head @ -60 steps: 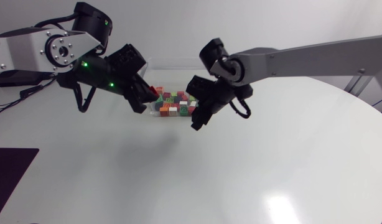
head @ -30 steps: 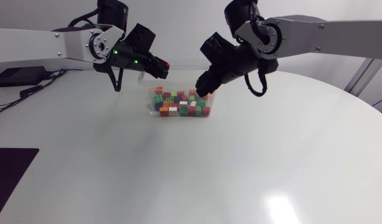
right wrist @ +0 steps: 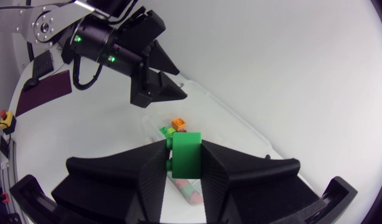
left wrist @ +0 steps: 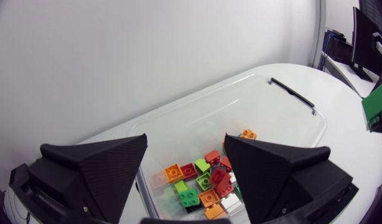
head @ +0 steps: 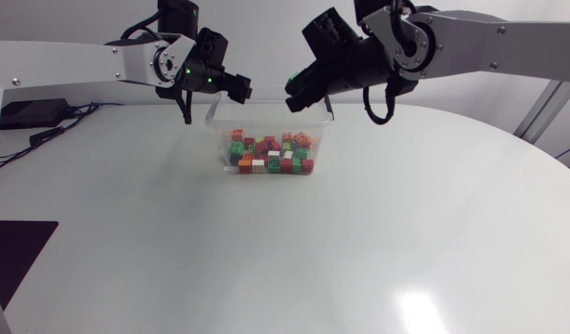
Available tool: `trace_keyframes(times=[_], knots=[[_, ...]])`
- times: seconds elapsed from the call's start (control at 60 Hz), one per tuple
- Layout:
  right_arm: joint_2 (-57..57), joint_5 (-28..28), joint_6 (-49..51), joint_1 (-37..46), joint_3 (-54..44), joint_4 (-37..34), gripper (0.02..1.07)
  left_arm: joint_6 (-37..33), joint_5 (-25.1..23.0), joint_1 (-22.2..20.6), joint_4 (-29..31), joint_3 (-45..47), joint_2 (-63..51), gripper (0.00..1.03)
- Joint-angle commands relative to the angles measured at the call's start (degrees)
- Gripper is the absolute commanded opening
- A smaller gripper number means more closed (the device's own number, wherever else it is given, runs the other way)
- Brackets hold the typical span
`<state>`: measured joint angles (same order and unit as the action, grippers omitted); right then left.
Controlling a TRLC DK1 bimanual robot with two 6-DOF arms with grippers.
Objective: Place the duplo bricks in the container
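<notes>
Green is the brick (right wrist: pixel 186 158) that the right gripper (head: pixel 297 91) pinches, with black fingers (right wrist: pixel 147 171) pressing it from both sides. It stands tall between them, its long side up and down. The clear container (head: pixel 211 119) lies below these fingers and a little toward the near side, so I think the brick only has to come forward a bit and then drop. The right arm is the one to do it, since it has the brick. The left gripper (left wrist: pixel 186 138) hangs over the far left corner of the container with its fingers spread wide and nothing between them. Inside the container sits a pile of bricks (head: pixel 269 156), red, green, orange and white. The container stands on the white table (head: pixel 359 241), near the middle of its far edge. A moment ago only the right gripper was low, in front of the container; now both are up high, over the far rim.
</notes>
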<state>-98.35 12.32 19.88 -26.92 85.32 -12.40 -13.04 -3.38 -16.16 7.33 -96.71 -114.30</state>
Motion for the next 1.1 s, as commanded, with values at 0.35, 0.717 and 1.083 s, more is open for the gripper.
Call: trace_keyframes(times=[0.35, 0.717, 1.083], knots=[[-9.23, -2.74, -3.88, 0.37, 4.86, 10.65, 0.25, 2.75, 2.06, 5.97, -5.84, 13.91, 20.96, 0.99], [-23.47, -6.6, -2.83, 0.55, 16.55, 10.47, 0.65, 0.91, -0.31, 9.4, -6.1, 26.04, 32.12, 0.99], [-12.57, -10.91, -2.39, 4.33, 7.32, 11.17, 0.86, -0.94, -0.31, 12.12, -6.28, 35.09, 43.11, 0.99]])
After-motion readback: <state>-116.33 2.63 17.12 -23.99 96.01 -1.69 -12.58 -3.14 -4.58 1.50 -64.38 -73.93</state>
